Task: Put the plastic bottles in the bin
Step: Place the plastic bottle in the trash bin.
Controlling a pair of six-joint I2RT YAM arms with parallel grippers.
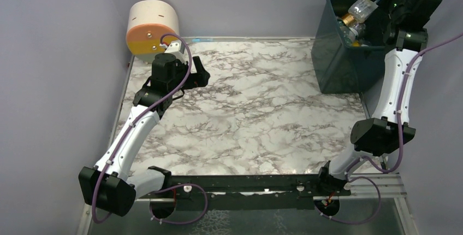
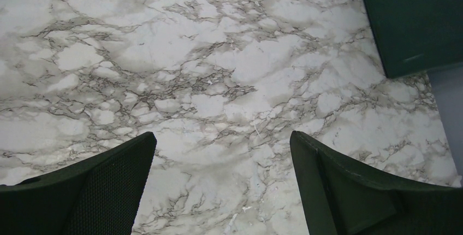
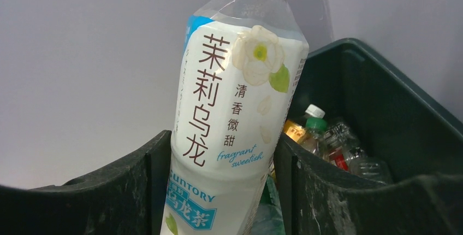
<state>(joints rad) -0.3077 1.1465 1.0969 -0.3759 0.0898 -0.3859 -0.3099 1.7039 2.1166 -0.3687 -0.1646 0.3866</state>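
While the right gripper [image 3: 221,172] hangs over the far right corner of the table [image 1: 262,120], its jaws are clamped on the sides of a white-labelled bottle [image 3: 235,98], clear at the neck, with a flower and blue trim printed on its label. In the top view that bottle is tilted above the open mouth of the bin [image 1: 336,65], higher than the flared rim. The bin stands at the table's far right corner, its far side close to the back wall and its right side near the side wall. The right arm rises along the table's right edge, in front of the bin and over its near right corner. Inside the bin lie other bottles [image 3: 327,139], heaped low against the walls, one with a white cap over a green collar and one showing red. The left gripper [image 2: 221,142] hovers over bare marble near the far left, its jaws wide apart with only tabletop between them. It is just beside the round cream and orange drum [image 1: 152,27], which sits in the far left corner by the back wall. A broad stretch of marble separates the left gripper from the bin's left wall; in the left wrist view only the bin's corner shows, well apart from the fingers. Both arm bases sit on the black rail [image 1: 245,183] along the near edge.
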